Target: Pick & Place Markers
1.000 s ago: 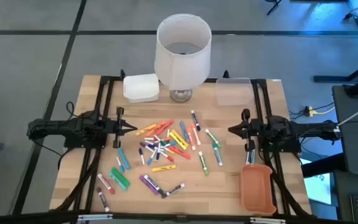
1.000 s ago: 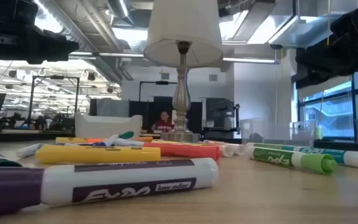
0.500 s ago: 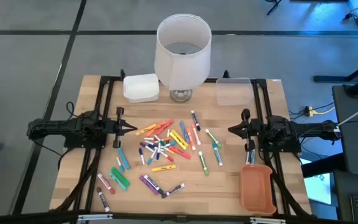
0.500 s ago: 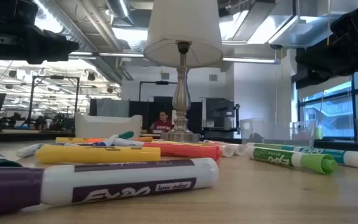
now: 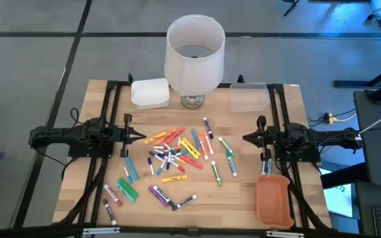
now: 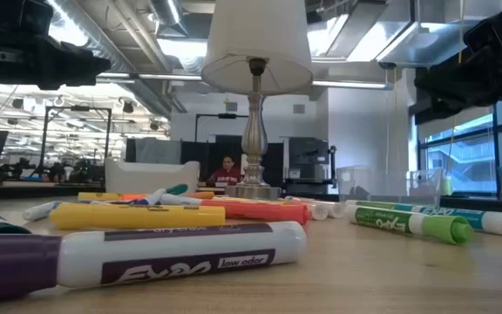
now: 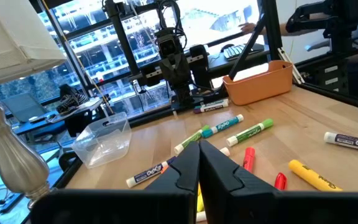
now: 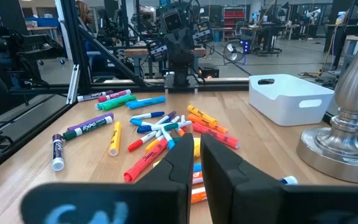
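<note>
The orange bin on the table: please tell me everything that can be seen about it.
The orange bin is a shallow rectangular tray with rounded corners, apparently plastic, standing upright and open on top. It looks empty in the high view. It rests on the wooden table at the near right corner, just beneath the right arm's frame, away from the scattered markers. The left wrist view shows its low wall and a marker lying close beside it.

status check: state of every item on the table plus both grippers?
markers: loose on the table, none binned
orange bin: empty
clear container: empty
white container: contents not visible
lamp: upright
left gripper: shut, holding nothing
right gripper: shut, holding nothing
</note>
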